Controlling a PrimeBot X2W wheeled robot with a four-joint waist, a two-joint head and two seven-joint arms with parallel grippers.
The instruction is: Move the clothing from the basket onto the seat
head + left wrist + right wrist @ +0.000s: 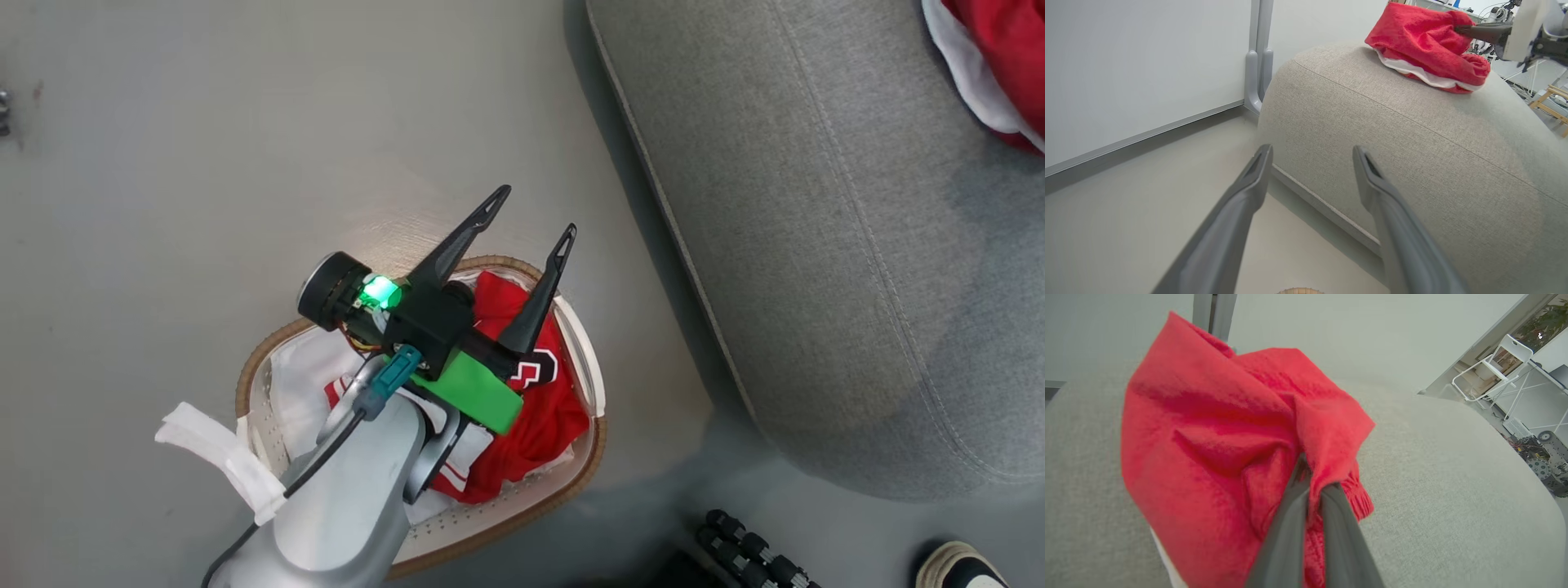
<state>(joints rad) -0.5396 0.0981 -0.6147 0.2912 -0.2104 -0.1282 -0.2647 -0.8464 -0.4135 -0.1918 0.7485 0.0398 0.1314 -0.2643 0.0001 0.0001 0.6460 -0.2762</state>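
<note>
Left hand: long dark fingers apart, above the oval slatted basket holding a crumpled red jersey. Right hand: clamped on a soft red garment on the grey woven seat.

Spread left pincer faces seat; clothing atop, perhaps gripped.

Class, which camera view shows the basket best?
Head view: the basket shows from above, partly under the left arm. Left wrist view catches a sliver of its rim. Right wrist view faces the seat.
</note>
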